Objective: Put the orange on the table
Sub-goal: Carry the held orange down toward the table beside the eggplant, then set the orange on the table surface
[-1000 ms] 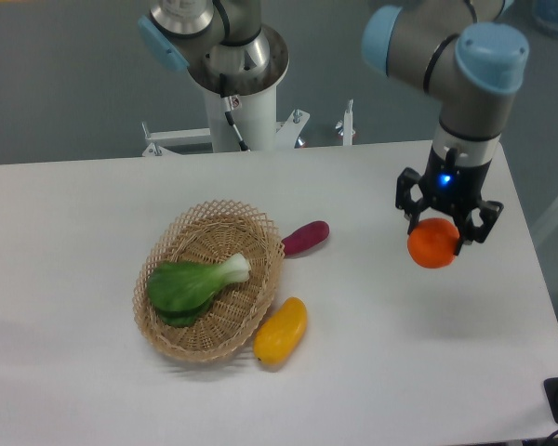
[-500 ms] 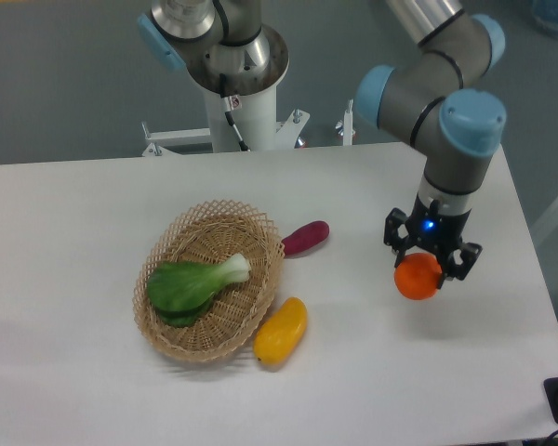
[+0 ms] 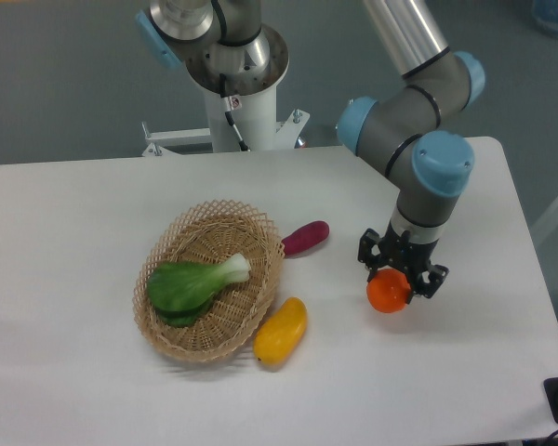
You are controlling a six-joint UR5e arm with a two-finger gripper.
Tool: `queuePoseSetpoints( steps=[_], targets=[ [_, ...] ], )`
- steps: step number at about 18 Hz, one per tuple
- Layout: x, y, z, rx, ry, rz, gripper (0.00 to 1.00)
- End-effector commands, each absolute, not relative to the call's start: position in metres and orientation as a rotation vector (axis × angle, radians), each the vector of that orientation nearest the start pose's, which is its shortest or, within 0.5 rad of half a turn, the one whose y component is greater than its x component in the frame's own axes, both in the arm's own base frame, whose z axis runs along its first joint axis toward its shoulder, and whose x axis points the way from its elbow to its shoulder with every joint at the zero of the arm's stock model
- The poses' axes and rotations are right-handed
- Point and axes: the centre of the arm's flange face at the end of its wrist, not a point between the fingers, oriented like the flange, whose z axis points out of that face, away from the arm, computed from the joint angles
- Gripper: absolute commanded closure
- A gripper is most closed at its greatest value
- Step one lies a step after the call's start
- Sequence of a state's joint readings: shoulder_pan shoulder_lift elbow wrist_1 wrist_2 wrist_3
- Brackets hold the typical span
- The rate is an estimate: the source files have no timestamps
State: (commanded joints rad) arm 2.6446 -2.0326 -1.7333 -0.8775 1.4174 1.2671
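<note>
A: Status of the gripper [image 3: 401, 276]?
B: Fingers clamped on the orange [image 3: 389, 292], low over the table [image 3: 465, 372], right of the basket [image 3: 210, 279], past the purple vegetable [image 3: 305, 238].
A: Handling notes?
B: Likely light, firm, smooth-skinned; round, so it may roll on release. Hold across its middle. Cannot tell whether it touches the surface.

The arm reaches in from the far side of the scene, its silver upper link slanting down to the right into a grey elbow with light-blue caps. From there the wrist turns straight down over the right half of the scene. The black two-finger gripper [image 3: 400, 276] points downward, low and near the surface, its fingers [image 3: 369, 260] closed on either side of the orange [image 3: 388, 293].
</note>
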Motion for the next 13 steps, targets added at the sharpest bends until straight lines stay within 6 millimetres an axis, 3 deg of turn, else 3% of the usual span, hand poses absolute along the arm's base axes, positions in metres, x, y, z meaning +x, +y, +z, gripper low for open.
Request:
queuePoseSetpoints(
  steps=[4, 13],
  targets=[
    [-0.4593, 0.4263, 0.2181, -2.971, 0.315, 0.001, 0.31],
    [-0.4579, 0.4266, 0.215, -2.974, 0.315, -0.008, 0.28]
  ],
)
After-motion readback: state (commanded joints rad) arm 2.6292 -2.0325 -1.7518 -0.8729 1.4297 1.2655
